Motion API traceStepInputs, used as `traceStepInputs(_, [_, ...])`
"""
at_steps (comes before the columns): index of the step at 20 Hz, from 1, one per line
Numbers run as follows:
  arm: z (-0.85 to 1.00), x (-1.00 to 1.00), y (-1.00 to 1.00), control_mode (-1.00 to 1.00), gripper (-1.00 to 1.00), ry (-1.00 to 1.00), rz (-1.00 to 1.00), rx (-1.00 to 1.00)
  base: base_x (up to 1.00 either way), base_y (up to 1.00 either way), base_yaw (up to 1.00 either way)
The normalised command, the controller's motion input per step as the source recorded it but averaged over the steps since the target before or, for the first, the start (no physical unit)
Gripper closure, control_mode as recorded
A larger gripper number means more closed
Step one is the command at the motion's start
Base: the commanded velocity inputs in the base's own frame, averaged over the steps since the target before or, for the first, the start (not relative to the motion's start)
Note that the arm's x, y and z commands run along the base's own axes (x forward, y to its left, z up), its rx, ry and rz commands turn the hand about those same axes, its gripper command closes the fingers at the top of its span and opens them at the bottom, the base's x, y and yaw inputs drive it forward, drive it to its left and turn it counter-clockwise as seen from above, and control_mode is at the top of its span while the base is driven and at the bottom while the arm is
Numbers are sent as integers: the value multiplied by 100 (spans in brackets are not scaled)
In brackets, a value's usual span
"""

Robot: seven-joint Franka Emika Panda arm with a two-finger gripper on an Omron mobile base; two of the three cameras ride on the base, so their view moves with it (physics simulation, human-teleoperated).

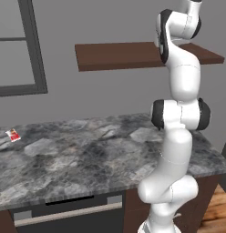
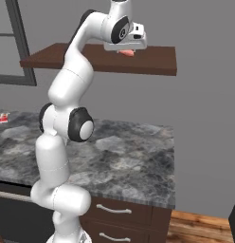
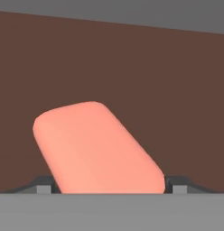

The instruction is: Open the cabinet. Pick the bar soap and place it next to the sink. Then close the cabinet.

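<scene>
— Where is the bar soap [image 3: 96,149] right now?

— It sits between the tips of my tool [image 2: 127,50], up at the brown shelf [image 2: 152,61] on the grey wall. Through my hand camera the soap is a salmon-pink rounded block, tilted, with the shelf's brown surface behind it and a strip of grey wall above.

— Is your tool pinching it?

— My two dark fingertips [image 3: 177,184] stand at either side of the soap's lower edge, right against it, so I am gripping it. From the right base camera a bit of pink peeks out under my hand, just over the shelf.

— And your arm?

— It rises from the base in front of the tabletop [image 1: 87,150] and reaches up high; from the left base camera its upper joints cross in front of the shelf.

— What else lies around?

— The tabletop is grey marbled stone. A small red-and-white packet [image 1: 13,134] lies at its far left edge, well apart from me. A dark-framed window [image 1: 35,54] is on the wall to the left, and drawers with pale handles [image 2: 110,209] sit under the tabletop.
</scene>
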Motion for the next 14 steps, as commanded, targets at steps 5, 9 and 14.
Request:
traceStepInputs(5, [0,0,0,-100,100,0,0,0,0,0,0])
traceStepInputs(9, [0,-15,0,-100,100,-1,0,0,0,0,0])
traceStepInputs(14, [18,-96,7,-100,100,-6,3,0,0,0,0])
